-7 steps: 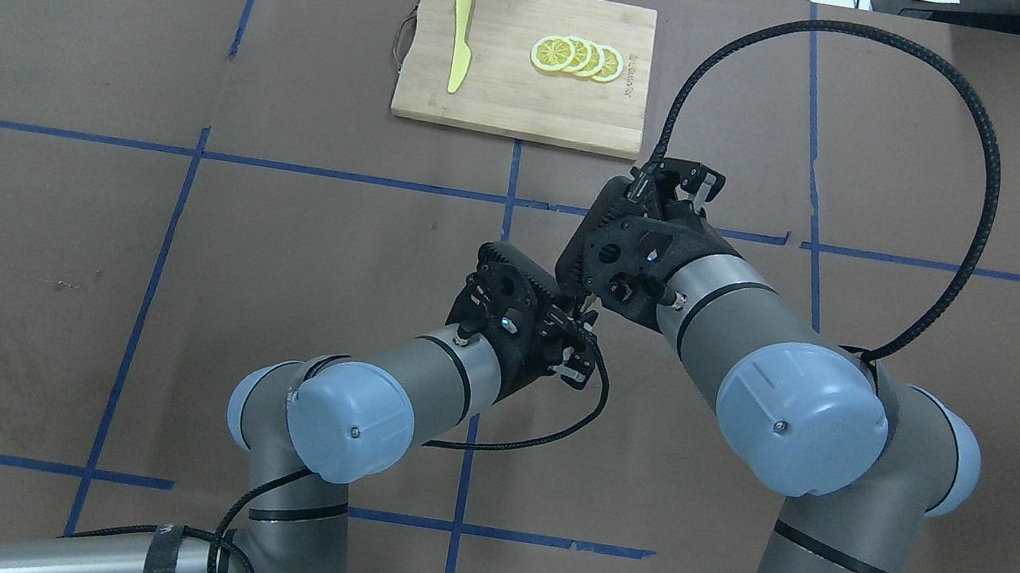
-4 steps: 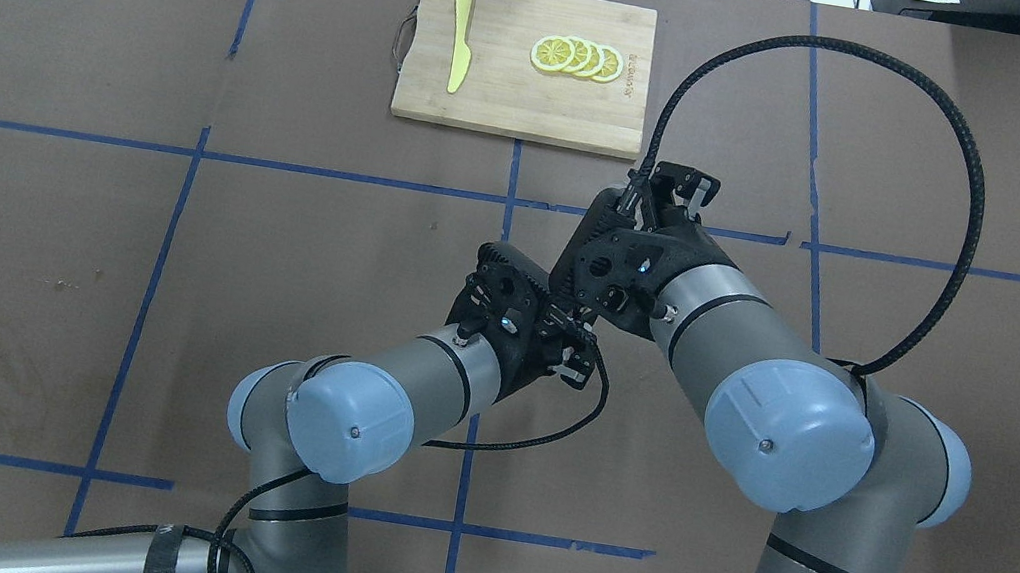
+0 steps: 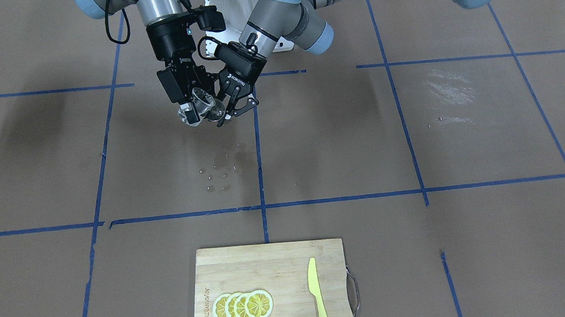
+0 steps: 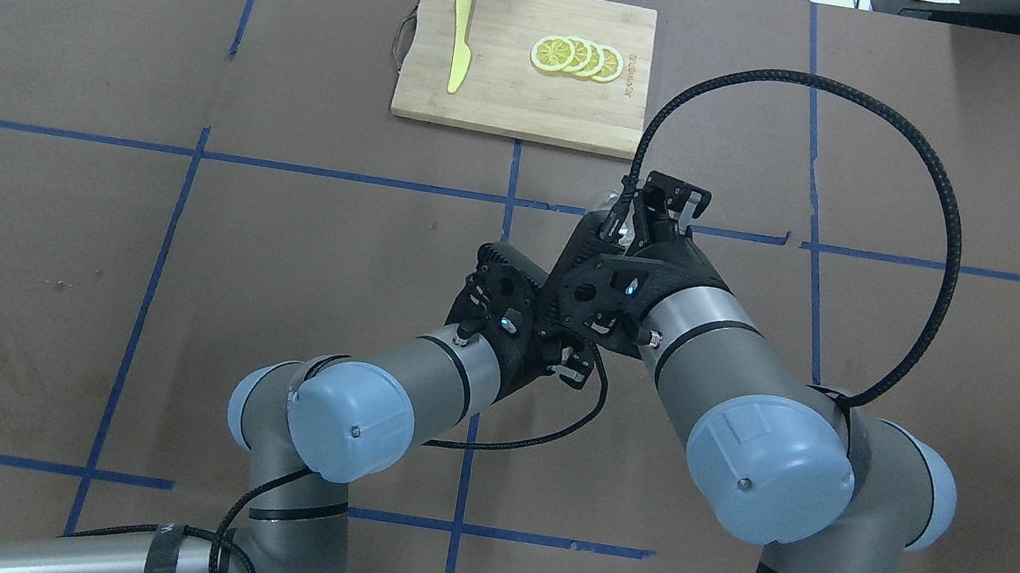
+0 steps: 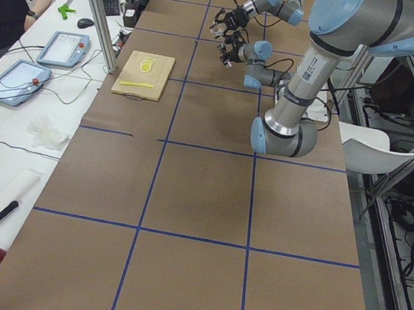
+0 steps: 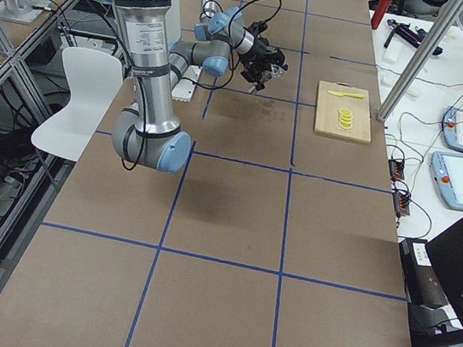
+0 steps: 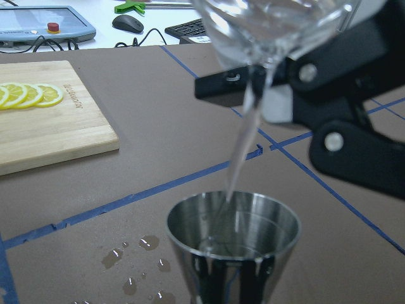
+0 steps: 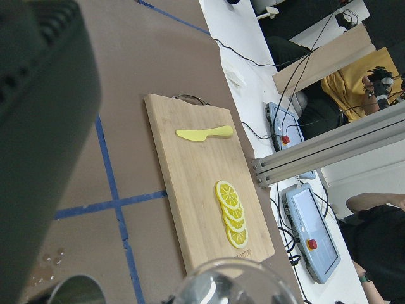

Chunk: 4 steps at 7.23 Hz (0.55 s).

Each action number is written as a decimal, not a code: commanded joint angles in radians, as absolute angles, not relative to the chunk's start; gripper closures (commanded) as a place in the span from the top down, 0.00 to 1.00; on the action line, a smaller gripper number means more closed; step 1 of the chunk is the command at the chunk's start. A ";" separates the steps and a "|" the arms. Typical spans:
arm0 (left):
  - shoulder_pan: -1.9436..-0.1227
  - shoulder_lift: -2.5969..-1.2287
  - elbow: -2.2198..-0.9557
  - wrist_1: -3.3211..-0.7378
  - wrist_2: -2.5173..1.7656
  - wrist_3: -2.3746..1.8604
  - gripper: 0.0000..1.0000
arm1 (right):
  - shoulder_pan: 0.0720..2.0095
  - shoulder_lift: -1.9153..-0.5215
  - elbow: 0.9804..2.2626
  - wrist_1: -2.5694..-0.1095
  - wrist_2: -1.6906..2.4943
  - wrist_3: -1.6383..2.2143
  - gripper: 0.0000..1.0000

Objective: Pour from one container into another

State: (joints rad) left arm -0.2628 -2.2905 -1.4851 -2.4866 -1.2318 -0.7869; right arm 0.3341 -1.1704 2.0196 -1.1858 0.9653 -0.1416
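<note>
Tilting the glass (image 7: 272, 25) clamped in our right gripper (image 3: 197, 107), we hold its lip just above our left gripper (image 3: 232, 108), which is closed on the jigger (image 7: 234, 231) held upright right below so the thin water stream (image 7: 243, 136) lands inside, not on the table (image 7: 158, 145).

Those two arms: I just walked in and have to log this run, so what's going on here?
The right pincer holds a small clear glass tipped over a steel jigger, which the left pincer holds upright. A thin stream of water runs from the glass into the jigger. Some drops lie on the paper below. The cutting board with lemon slices and a yellow knife sits apart, untouched.
</note>
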 commanded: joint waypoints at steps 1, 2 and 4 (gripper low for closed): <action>-0.264 -2.292 -1.485 -2.487 -1.232 -0.788 0.00 | 0.331 -1.170 2.020 -1.186 0.960 -0.150 0.00; -0.264 -2.292 -1.485 -2.487 -1.232 -0.787 0.00 | 0.331 -1.170 2.019 -1.187 0.957 -0.167 0.00; -0.262 -2.292 -1.485 -2.487 -1.232 -0.787 0.00 | 0.319 -1.169 2.023 -1.224 0.918 -0.190 0.00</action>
